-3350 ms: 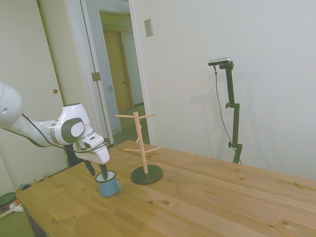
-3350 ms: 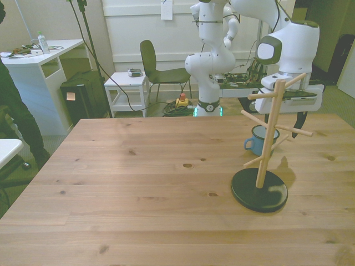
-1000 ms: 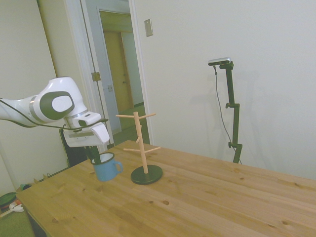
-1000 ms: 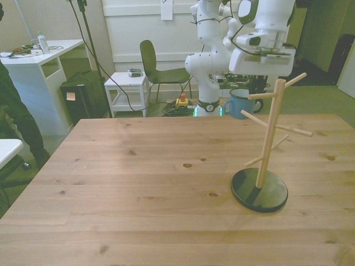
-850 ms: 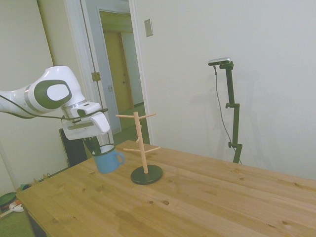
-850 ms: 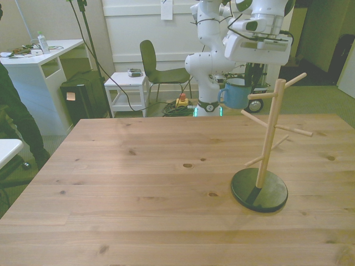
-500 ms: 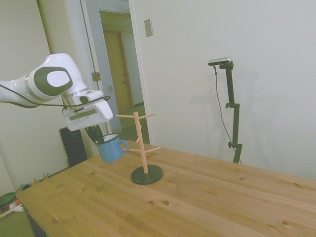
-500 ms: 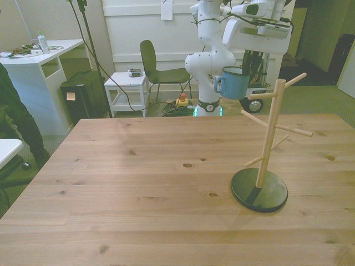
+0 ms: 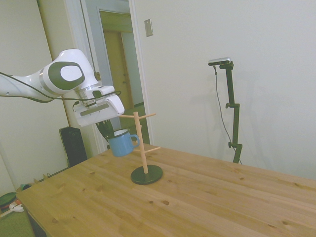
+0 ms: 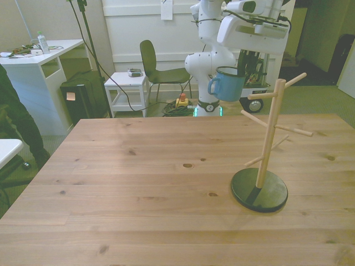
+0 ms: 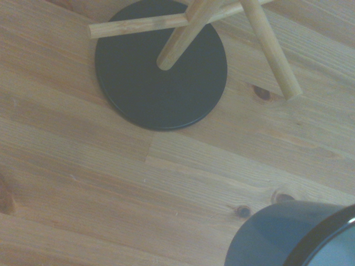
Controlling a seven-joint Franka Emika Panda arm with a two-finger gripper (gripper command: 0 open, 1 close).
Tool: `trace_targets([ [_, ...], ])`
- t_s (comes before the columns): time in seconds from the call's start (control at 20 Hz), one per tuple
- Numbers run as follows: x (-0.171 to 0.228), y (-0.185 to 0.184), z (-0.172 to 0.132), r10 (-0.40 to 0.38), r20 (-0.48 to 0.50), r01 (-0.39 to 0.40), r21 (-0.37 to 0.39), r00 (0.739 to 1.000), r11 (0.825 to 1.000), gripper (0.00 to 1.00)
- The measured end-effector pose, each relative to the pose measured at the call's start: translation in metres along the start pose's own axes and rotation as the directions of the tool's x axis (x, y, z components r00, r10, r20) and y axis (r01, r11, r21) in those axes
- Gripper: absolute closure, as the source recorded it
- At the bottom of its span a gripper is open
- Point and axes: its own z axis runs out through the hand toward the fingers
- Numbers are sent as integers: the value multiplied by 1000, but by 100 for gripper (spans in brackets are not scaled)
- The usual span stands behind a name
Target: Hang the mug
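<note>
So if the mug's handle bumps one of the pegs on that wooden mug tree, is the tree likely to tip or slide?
Probably it holds. The mug tree stands on a wide dark round base, which should resist tipping. Its post is tall and thin, though, so a push near the upper pegs may rock it. The mug, held in the gripper, looks small, so a bump should be gentle.

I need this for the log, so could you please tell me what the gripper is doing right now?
Gripper: shut on the mug, held in the air beside the rack.
</note>
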Motion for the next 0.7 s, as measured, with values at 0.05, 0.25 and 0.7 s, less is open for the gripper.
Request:
trace_targets([
  [0.05, 2, 1, -1, 1, -2, -1, 0, 1000, 1000, 100],
  [0.25, 8, 7, -5, 0, -11, 0, 4, 1000, 1000, 100],
  [0.7, 26, 12, 2, 6, -1, -6, 0, 1000, 1000, 100],
])
